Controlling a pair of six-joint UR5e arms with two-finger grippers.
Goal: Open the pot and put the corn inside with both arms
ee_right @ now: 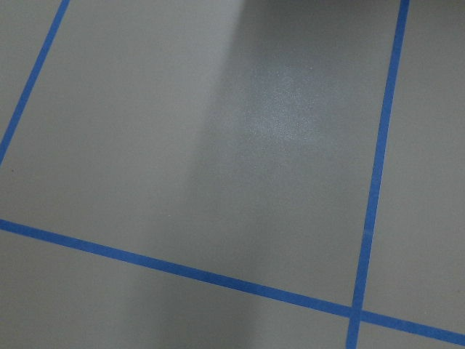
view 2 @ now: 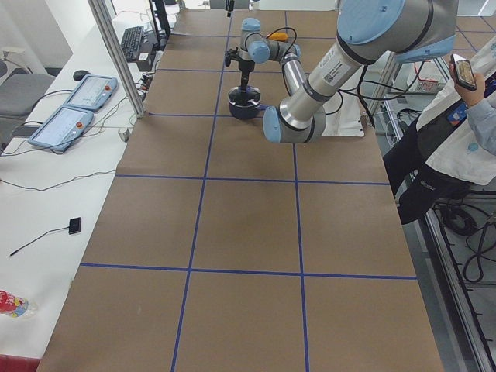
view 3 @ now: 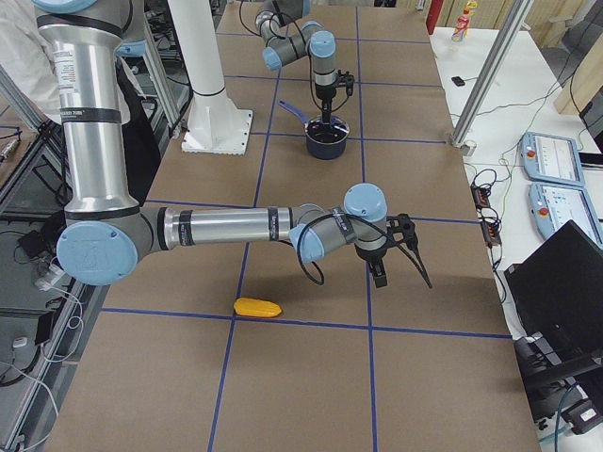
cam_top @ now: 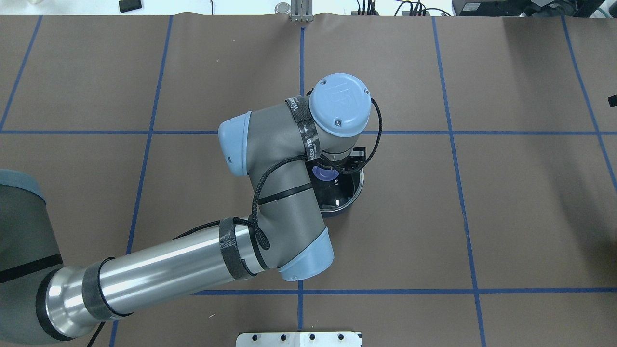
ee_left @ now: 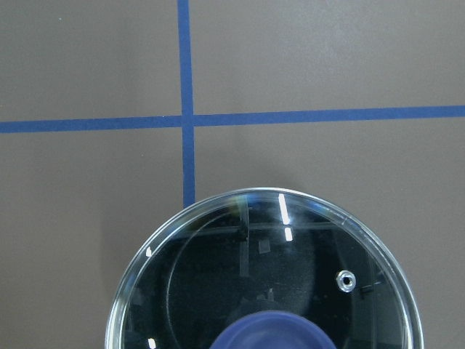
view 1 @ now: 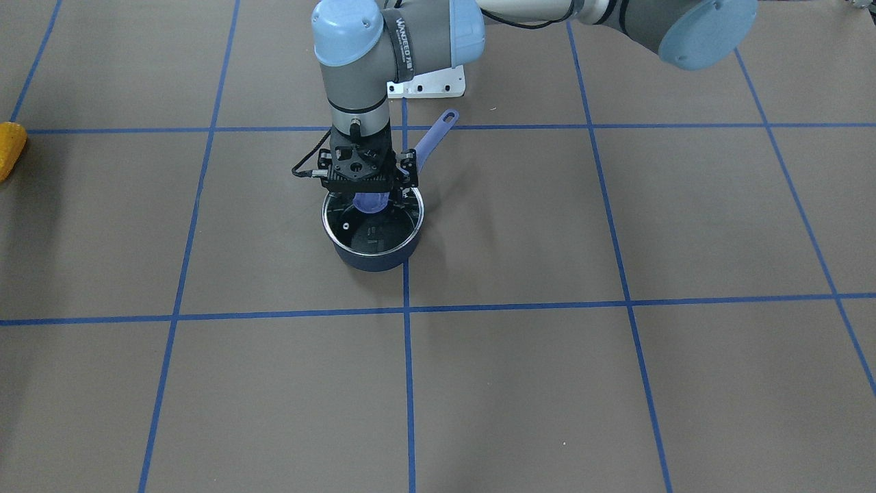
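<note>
The navy pot (view 1: 373, 257) stands mid-table, its lavender handle (view 1: 434, 133) pointing toward the robot's base. The glass lid (view 1: 352, 226) sits on it. My left gripper (view 1: 373, 195) hangs straight down over the lid's purple knob (view 1: 371, 203), with its jaws beside the knob; I cannot tell whether they press on it. The left wrist view shows the lid (ee_left: 218, 276) and knob (ee_left: 272, 333) just below. The corn (view 3: 257, 307) lies on the table, also showing at the front view's left edge (view 1: 10, 147). My right gripper (view 3: 379, 271) hovers over bare table beside the corn; I cannot tell its state.
Blue tape lines grid the brown table. The white base mount (view 1: 428, 85) stands behind the pot. A person (view 2: 457, 132) stands beside the table. Control pendants (view 3: 556, 155) lie on the side bench.
</note>
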